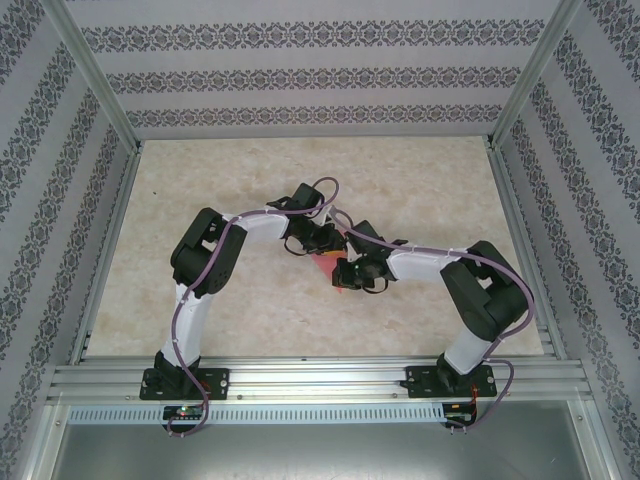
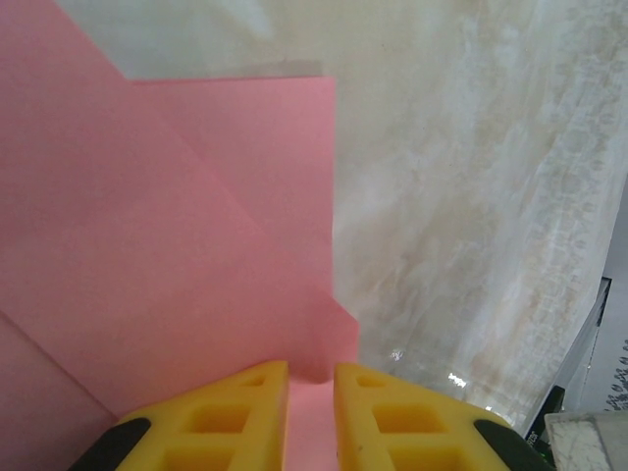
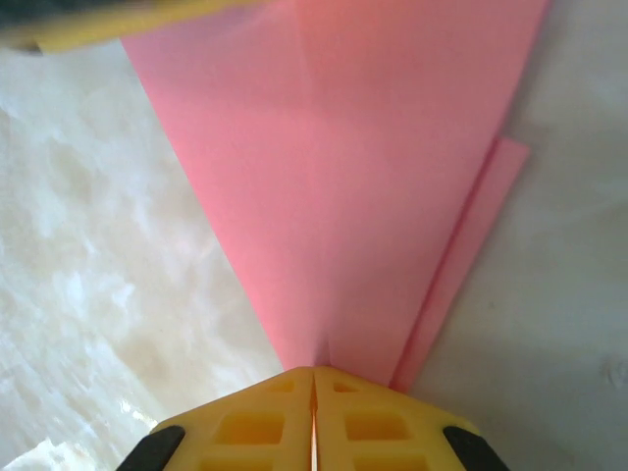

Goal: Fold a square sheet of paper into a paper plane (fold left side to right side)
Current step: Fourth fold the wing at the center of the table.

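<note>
In right end effector [image 3: 314, 373], paper plane's [image 3: 343, 196] pointed tip

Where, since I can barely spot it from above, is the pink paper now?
The pink paper lies on the table between the two grippers in the top view; the right gripper pinches its pointed tip, the left gripper stands over its opposite end.

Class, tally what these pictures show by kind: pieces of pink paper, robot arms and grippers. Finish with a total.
Pink paper: 1, the folded paper
Robot arms: 2, the left arm and the right arm
Grippers: 2, the left gripper and the right gripper
Total: 5
</note>
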`<action>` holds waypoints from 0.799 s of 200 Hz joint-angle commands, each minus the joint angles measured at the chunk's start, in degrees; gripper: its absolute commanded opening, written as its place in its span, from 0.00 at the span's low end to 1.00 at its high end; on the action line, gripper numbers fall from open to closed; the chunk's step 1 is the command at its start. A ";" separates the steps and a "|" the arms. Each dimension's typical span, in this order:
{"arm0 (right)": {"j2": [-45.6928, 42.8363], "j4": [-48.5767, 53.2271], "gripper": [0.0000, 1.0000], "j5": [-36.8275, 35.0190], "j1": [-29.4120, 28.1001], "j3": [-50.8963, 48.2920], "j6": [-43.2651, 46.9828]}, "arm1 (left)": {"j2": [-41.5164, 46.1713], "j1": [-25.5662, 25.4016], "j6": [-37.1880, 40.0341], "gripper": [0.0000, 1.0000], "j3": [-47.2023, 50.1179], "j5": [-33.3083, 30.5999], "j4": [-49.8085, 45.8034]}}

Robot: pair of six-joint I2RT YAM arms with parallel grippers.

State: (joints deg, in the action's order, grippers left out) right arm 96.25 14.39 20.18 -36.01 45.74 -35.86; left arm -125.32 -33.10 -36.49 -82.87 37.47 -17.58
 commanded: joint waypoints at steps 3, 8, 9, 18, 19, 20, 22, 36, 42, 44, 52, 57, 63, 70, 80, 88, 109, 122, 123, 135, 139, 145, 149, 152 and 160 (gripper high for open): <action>-0.89 6.10 0.09 1.52 -0.89 -3.12 0.68 | -2.94 1.81 0.21 0.21 1.74 -3.55 1.58; -1.10 6.16 0.09 1.65 -0.90 -3.42 0.69 | -2.97 1.85 0.19 0.21 1.71 -3.63 1.51; -1.12 6.21 0.09 1.68 -0.90 -3.48 0.65 | -2.94 1.83 0.24 0.21 1.73 -3.63 1.46; -1.35 6.26 0.09 1.76 -0.99 -4.29 0.62 | -2.83 1.90 0.24 0.21 1.87 -3.51 1.63; -1.38 6.26 0.09 1.82 -0.99 -4.36 0.62 | -2.83 1.94 0.21 0.21 1.90 -3.53 1.69; -1.40 6.22 0.09 1.85 -0.99 -4.44 0.57 | -2.78 1.97 0.25 0.21 1.87 -3.49 1.73; -1.45 6.25 0.09 1.87 -1.06 -4.61 0.56 | -2.75 1.92 0.25 0.21 1.84 -3.49 1.73; -1.80 6.39 0.09 2.55 -1.10 -5.43 0.69 | -2.56 2.01 0.19 0.21 1.87 -3.17 1.91; -2.14 6.59 0.09 2.71 -1.24 -5.67 0.68 | -2.41 2.07 0.13 0.21 1.88 -2.97 2.05; -2.21 6.65 0.09 2.73 -1.21 -5.80 0.63 | -2.28 2.08 0.11 0.21 1.85 -2.90 2.10; -2.77 6.74 0.09 2.99 -1.25 -6.13 0.83 | -2.02 2.08 -0.12 0.21 1.75 -2.38 2.26; -3.24 6.86 0.10 3.02 -1.26 -6.31 0.87 | -1.75 2.07 -0.16 0.22 1.56 -2.09 2.43; -3.79 7.14 0.10 2.83 -1.25 -6.36 1.03 | -1.45 2.16 -0.39 0.22 1.30 -1.64 2.49; -4.50 7.36 0.10 2.76 -1.11 -6.36 1.22 | -1.10 2.16 -0.49 0.22 0.86 -1.10 2.38; -5.55 7.80 0.11 2.91 -0.90 -6.14 1.61 | -0.53 2.24 -0.51 0.23 -0.37 -0.43 1.70; -6.45 7.92 0.11 3.12 -0.52 -5.87 1.90 | -0.21 2.34 -0.39 0.24 -1.66 0.07 0.85; -9.20 7.94 0.13 4.01 1.29 -4.71 3.12 | 1.21 2.81 -0.34 0.30 -5.16 1.91 -0.80; -11.22 6.89 0.15 4.80 3.09 -4.02 3.65 | 2.32 3.19 -0.48 0.33 -6.86 3.26 -1.35; -11.37 6.75 0.15 4.88 3.20 -3.96 3.67 | 2.38 3.25 -0.50 0.33 -6.99 3.33 -1.37; -13.19 5.08 0.20 5.52 5.08 -3.52 3.80 | 4.11 3.86 -0.76 0.36 -7.40 3.91 -1.34; -13.69 4.66 0.20 5.62 5.71 -3.32 3.80 | 4.85 3.98 -0.70 0.37 -7.20 3.92 -1.32; -14.17 3.76 0.22 5.82 6.53 -2.84 3.93 | 6.05 4.41 -0.76 0.38 -6.73 3.75 -1.22; -14.36 3.14 0.24 5.91 7.07 -2.62 4.03 | 6.92 4.66 -0.80 0.38 -6.15 3.54 -1.02; -14.49 2.58 0.26 5.97 7.49 -2.47 3.99 | 7.53 4.84 -0.92 0.39 -5.69 3.33 -0.78; -14.48 1.09 0.31 5.72 8.31 -1.91 3.99 | 9.30 5.41 -1.10 0.41 -3.99 2.75 0.01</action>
State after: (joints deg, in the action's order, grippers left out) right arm 83.48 20.14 24.69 -30.11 41.30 -33.06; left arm -123.02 -29.50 -37.26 -88.38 40.03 -18.35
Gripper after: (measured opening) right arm 0.246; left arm 0.388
